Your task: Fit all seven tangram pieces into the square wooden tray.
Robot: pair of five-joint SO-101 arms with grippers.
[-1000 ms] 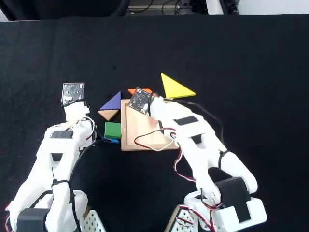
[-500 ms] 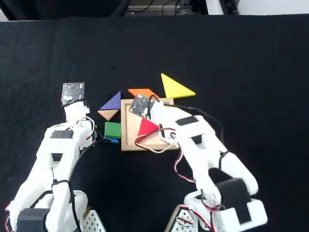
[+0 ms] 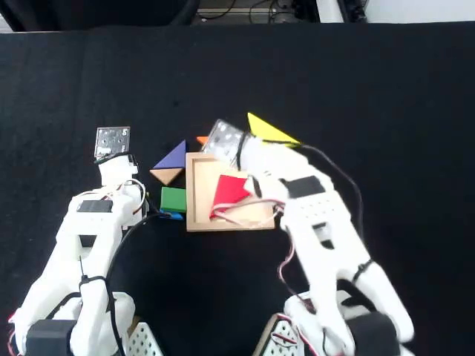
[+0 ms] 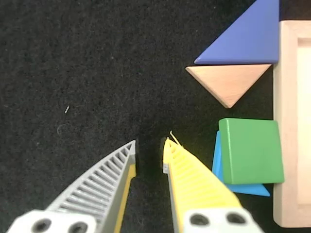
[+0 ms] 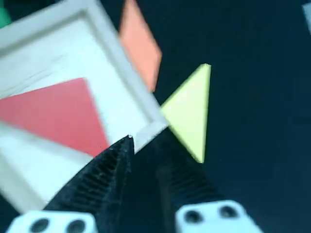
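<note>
Right claw (image 5: 145,139), released, has withdrawn past the tray (image 3: 191,200) corner; red triangle (image 3: 230,189) lies skewed inside

Likely a robotics lab or hobby workshop: a table (image 3: 386,89) draped in black cloth, left arm (image 3: 89,230) and right arm (image 3: 323,222) mounted at its near edge, loose cables (image 3: 245,9) past its far edge.

The tray (image 3: 190,196) and tan triangle (image 4: 227,82) are bare matt wood; the table (image 3: 386,104) wears fuzzy black cloth; the green square (image 4: 250,150) is smoothly painted.
</note>
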